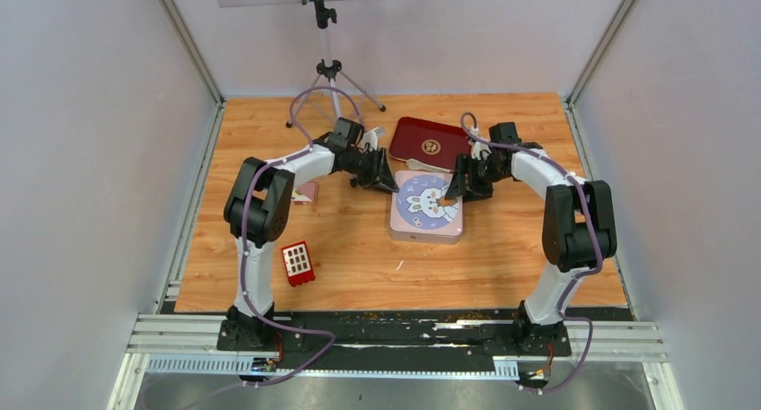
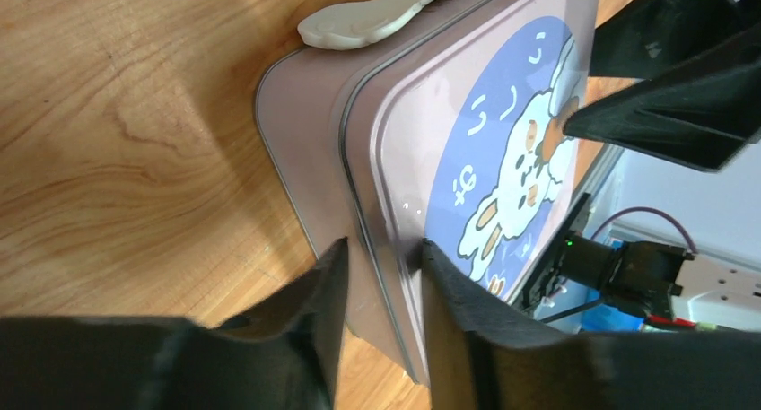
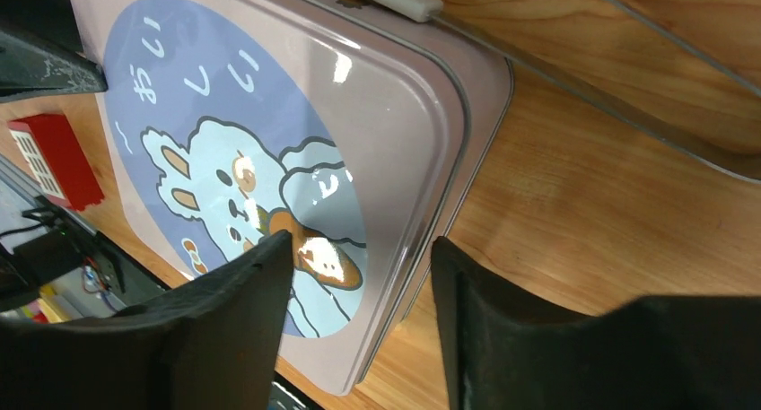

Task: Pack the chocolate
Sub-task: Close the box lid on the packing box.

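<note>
Up top, clutter: lidded bunny tin (image 1: 426,214) sits mid-counter (image 1: 359,275), dark red tray (image 1: 429,141) just behind it, red block (image 1: 298,263) well off to the near left, tripod (image 1: 328,69) at the back.
Up top, room: left hand (image 1: 388,184) is at the tin's far-left corner and right hand (image 1: 451,193) at its far-right. Just bare wood along the near side.
Left wrist: fingers (image 2: 323,311) partly apart, straddling the lid's raised rim and gripping nothing. A cream-handled utensil (image 2: 377,20) lies against the tin's edge.
Right wrist: spread wide, one finger (image 3: 242,311) over the lid and the other over wood past the edge, nothing held.
chocolate: can't see it in any view, the lid's on.
</note>
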Robot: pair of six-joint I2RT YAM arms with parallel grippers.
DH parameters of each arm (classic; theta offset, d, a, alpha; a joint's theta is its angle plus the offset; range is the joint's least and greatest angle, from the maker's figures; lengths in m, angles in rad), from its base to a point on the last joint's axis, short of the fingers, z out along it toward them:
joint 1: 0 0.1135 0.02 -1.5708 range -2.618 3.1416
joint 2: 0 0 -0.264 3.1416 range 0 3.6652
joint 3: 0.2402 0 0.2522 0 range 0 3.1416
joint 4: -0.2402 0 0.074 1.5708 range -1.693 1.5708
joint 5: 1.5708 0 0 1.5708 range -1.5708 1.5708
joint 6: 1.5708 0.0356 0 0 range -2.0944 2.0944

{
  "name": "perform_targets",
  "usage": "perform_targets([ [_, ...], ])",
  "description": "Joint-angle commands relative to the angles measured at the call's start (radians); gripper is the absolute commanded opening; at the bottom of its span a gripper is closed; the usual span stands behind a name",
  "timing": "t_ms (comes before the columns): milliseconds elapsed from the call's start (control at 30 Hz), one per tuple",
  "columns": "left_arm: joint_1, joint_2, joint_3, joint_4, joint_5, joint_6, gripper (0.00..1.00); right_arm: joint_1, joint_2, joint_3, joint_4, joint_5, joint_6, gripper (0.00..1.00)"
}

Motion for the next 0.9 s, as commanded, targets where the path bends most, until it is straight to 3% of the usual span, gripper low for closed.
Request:
perform_targets([
  [0, -0.01, -0.025, 0.005, -0.056, -0.044, 0.056, 0.47, 0.011, -0.042, 0.026, -0.038, 0.01, -0.028, 0.61],
  [33, -0.008, -0.043, 0.001, -0.063, -0.046, 0.074, 0.56, 0.01, -0.055, 0.01, -0.045, -0.001, -0.028, 0.61],
  [100, -0.007, -0.084, -0.007, -0.081, -0.059, 0.127, 0.64, 0.01, -0.086, -0.031, -0.038, -0.017, -0.02, 0.62],
  [300, -0.006, -0.151, -0.066, -0.124, -0.093, 0.207, 0.67, 0.01, -0.156, -0.138, -0.032, -0.023, 0.0, 0.62],
  [400, -0.007, -0.141, -0.097, -0.118, -0.046, 0.21, 0.63, 0.01, -0.171, -0.17, -0.027, -0.04, -0.003, 0.58],
  [467, -0.006, -0.124, -0.108, -0.107, -0.014, 0.192, 0.58, 0.009, -0.168, -0.179, -0.017, -0.059, -0.005, 0.5],
  [633, -0.008, -0.111, -0.118, -0.069, 0.034, 0.163, 0.4, 0.009, -0.159, -0.169, -0.014, -0.082, -0.011, 0.36],
  [867, -0.01, -0.113, -0.118, 0.031, 0.121, 0.081, 0.24, 0.008, -0.174, -0.139, -0.008, -0.095, 0.022, 0.28],
])
